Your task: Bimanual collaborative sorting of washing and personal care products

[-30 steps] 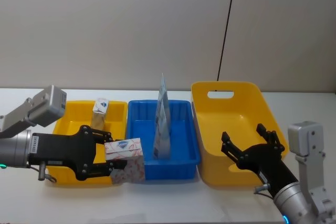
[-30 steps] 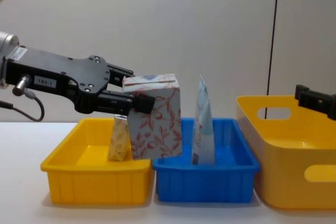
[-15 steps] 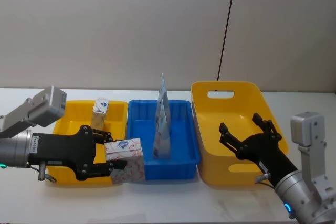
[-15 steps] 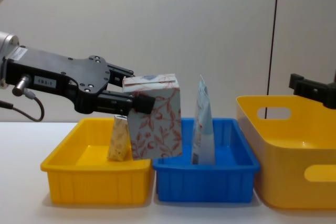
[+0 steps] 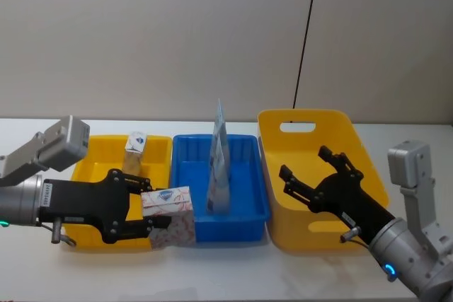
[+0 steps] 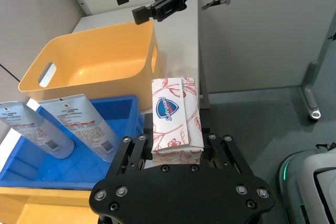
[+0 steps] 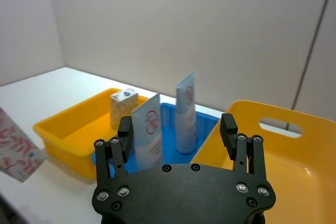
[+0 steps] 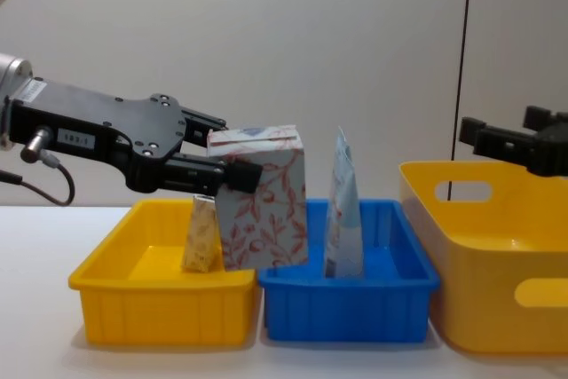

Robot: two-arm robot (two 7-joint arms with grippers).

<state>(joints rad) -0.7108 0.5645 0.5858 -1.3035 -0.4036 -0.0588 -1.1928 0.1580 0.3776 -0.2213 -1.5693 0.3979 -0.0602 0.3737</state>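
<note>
Nearest the robot, the left claw [image 5: 151, 210] is clenched on the white carton with red leaf pattern [image 5: 168, 216]. One finger presses each of its long sides. In the chest view the carton [image 8: 262, 197] hangs clear above the bins, slightly tilted. It hangs over the seam between the small yellow bin [image 5: 90, 167] and the blue bin [image 5: 244, 225], at their near edges. From the left wrist the carton [image 6: 174, 121] lies lengthwise between the fingers [image 6: 140, 142], its printed face up.

On the other side, the right claw [image 5: 309, 173] is spread wide and empty, touching nothing. It hovers over the near-left part of the large yellow bin [image 5: 306, 114] and points towards the blue bin. All three bins sit in a row on the white desk [image 5: 226, 266].

Farther in, the pale blue standing tube [image 5: 219, 167] stands upright in the middle of the blue bin. In the right wrist view a white tube [image 7: 148, 134] stands just beside it.

Farthest back, the smaller tan patterned carton [image 5: 134, 152] stands upright in the small yellow bin near its far wall.
</note>
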